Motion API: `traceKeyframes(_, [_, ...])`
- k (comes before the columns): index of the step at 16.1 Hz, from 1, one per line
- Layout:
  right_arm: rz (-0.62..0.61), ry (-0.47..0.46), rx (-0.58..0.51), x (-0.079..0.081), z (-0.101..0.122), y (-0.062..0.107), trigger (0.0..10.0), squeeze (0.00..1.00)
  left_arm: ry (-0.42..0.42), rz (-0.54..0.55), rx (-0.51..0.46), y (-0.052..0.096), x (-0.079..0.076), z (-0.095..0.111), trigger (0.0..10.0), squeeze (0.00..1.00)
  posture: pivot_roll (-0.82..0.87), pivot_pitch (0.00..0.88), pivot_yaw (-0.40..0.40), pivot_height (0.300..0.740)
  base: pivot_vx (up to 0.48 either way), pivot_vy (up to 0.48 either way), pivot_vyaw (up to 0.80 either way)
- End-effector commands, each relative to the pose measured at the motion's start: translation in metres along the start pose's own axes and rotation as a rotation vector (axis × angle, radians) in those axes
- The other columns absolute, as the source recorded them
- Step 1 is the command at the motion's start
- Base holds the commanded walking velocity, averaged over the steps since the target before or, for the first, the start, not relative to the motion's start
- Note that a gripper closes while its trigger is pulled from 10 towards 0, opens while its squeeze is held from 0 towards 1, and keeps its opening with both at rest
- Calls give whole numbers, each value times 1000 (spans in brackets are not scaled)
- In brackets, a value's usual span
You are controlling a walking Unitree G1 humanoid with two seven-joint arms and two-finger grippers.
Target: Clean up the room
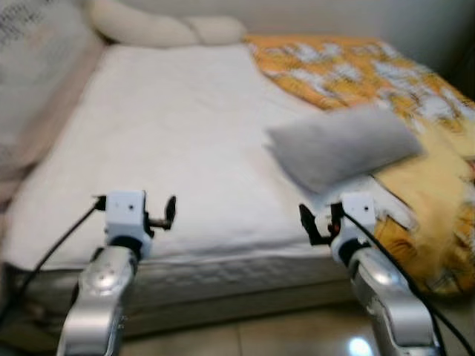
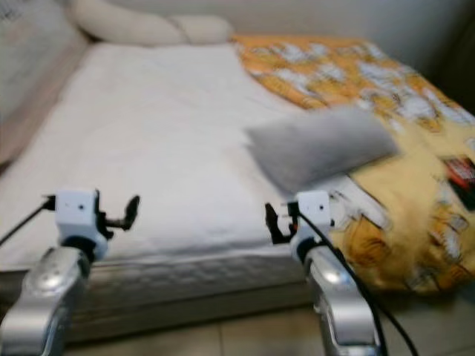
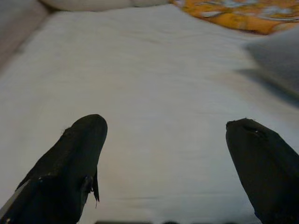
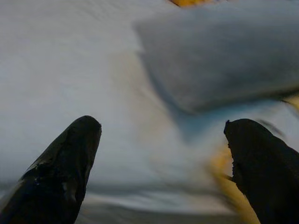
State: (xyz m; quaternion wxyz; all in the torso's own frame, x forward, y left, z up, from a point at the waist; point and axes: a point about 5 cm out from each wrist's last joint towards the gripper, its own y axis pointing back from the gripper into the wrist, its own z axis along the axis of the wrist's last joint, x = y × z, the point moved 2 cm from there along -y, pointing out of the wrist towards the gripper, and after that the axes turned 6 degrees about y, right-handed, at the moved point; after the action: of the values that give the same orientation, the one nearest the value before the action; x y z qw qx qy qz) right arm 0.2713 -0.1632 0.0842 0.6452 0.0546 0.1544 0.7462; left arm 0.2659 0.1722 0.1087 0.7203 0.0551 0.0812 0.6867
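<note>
While the robot stands at the foot edge of the bed, both arms are raised w/ nothing held. Left gripper has its fingers spread wide over bare white sheet near the foot edge; right gripper is likewise spread wide, aimed toward the grey pillow.

The pillow lies crooked, partly on the white sheet and partly on the orange patterned blanket, toward the bed's right side, about midway up. The blanket is bunched along the right edge and spills over the foot corner. Two cream pillows sit at the head edge.

My guess: the step in hand is fetching the grey pillow, prob. to go up by the head edge w/ the others.

To do it well:
- no need to step closer first; the pillow looks within reach from here.
- take it by the near corner w/ the right gripper, pinching deep into the stuffing, not just the cover.
- bring the left in on the far side so it doesn't sag or drag the blanket along.
- views are blurred, so settle before closing.
</note>
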Motion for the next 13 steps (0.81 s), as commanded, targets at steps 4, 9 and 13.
traceKeyframes(4, [30,8,-23,0,8,-3,10000,1000,-31,-5,-6,-4,-2,2,10000,0,-73,0,-29,740,0,-480,0])
traceKeyframes(9, [24,20,-15,-2,7,-5,10000,1000,-30,-4,-23,-4,-2,2,10000,0,-81,0,-24,740,0,-192,0])
traceKeyframes(13, [20,10,-10,1,4,-4,10000,1000,-27,5,-31,-5,-1,3,10000,0,-76,0,-26,740,0,0,0])
